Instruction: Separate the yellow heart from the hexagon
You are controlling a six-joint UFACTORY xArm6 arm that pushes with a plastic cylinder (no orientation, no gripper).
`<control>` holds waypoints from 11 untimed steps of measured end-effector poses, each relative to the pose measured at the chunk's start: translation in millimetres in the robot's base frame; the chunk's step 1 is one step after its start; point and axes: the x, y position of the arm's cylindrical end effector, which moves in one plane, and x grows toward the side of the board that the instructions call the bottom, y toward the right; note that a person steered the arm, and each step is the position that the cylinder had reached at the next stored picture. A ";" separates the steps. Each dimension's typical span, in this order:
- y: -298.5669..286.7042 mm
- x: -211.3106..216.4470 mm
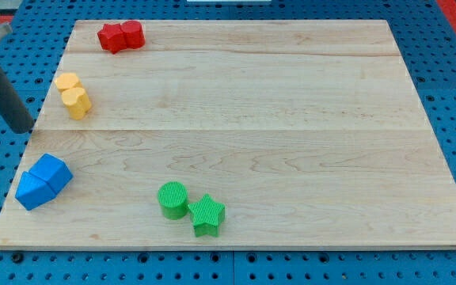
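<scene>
Two yellow blocks, the hexagon [67, 82] and the heart [77, 102], touch near the board's [252, 95] left edge, while my tip [24, 129] (a bare rod, no pincer, holding nothing) rests off the board, left of the heart.

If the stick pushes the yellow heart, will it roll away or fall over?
Probably neither: the yellow heart looks squat and flat-bottomed, so it should slide. It touches the yellow hexagon, which may get dragged along. My tip sits to its left.

Straight dark grey rod, matte, cylindrical; my tip [22, 129] blunt.
</scene>
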 end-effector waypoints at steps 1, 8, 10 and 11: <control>0.1 0.0; 16.9 -5.5; 70.0 -46.8; 94.2 -72.2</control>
